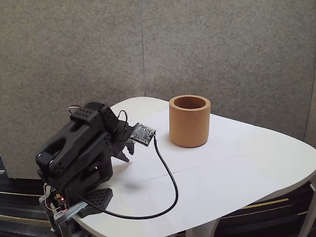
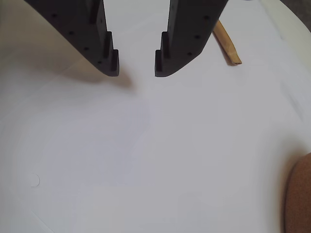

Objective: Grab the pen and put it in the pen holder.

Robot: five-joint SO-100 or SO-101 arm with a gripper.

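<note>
In the fixed view the arm sits folded low at the near-left corner of the table [image 1: 237, 168], its base overhanging that edge. A black cable [image 1: 168, 182] loops from the base across the near part of the table up to a small circuit board [image 1: 143, 133] at the wrist. The gripper [image 1: 129, 148] points down toward the surface just beyond the base.

In the wrist view the gripper [image 2: 137, 65] is nearly shut: both fingers stand a narrow gap apart with bare table between the tips, and nothing is held.

The pen [image 2: 227, 47] lies flat on the table just beside the right-hand finger in the wrist view. One blunt end is exposed; the rest runs behind that finger, so its full length cannot be read.

Handling judgement: the pen appears light, stiff and thin, lying nearly flush with a smooth surface. It may roll or skid when touched. Close across its width near mid-length, fingertips brought down to the table, so it hangs balanced for insertion.

The pen holder [image 1: 189, 121] stands upright farther back, toward the far edge of the table, well apart from the gripper. Its rim [image 2: 299, 194] enters the lower right corner of the wrist view.
</note>
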